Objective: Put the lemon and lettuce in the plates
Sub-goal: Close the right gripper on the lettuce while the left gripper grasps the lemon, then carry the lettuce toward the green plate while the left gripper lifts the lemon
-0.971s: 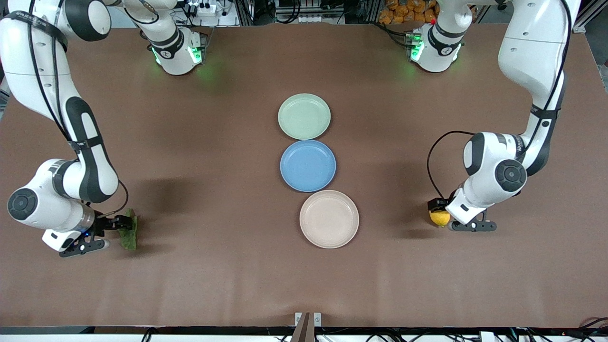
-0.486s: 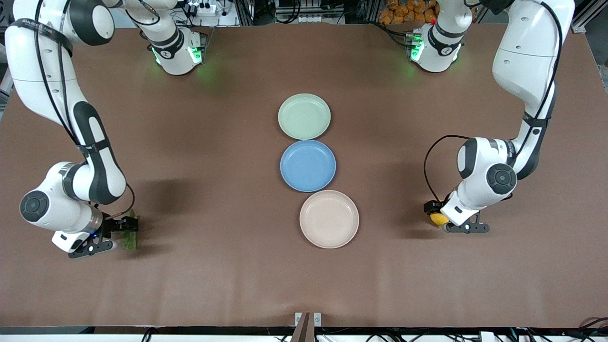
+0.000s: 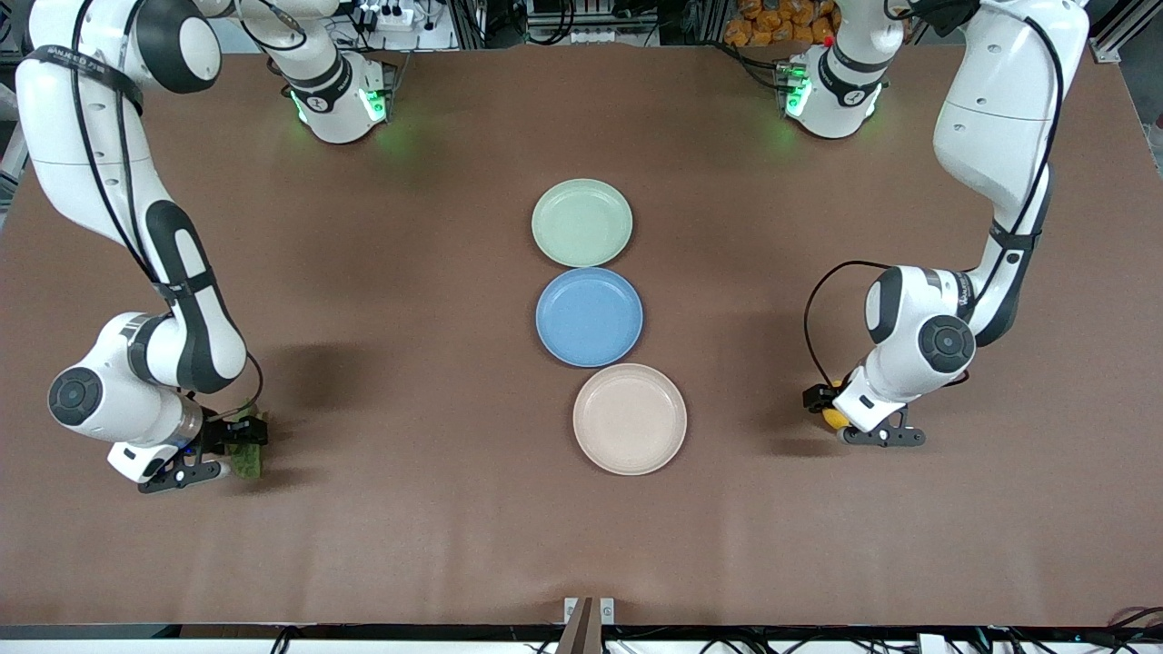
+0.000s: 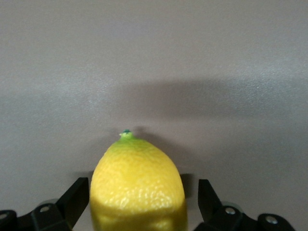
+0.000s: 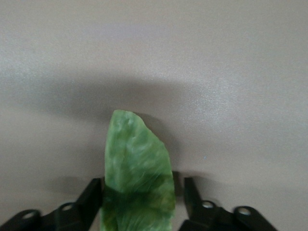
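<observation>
My left gripper had the lemon between its two black fingers. In the left wrist view a finger stood at each flank of the fruit, close against the peel on one flank and just beside it on the other, so whether both pressed I could not tell. The lemon's green nub pointed away from the palm. In the front view only a sliver of yellow showed under the left gripper, low over the brown table toward the left arm's end; whether the fruit touched the surface could not be told.

My right gripper had the lettuce between its fingers likewise, the leaf's pale tip reaching out past the fingertips; a thin gap showed on one side (grip not confirmed). In the front view the lettuce sat at the right gripper, low over the table toward the right arm's end.

Three plates lay in a row mid-table, well apart from both grippers: the pale green plate farthest from the front camera, the blue plate touching it, and the beige-pink plate nearest. All three held nothing.
</observation>
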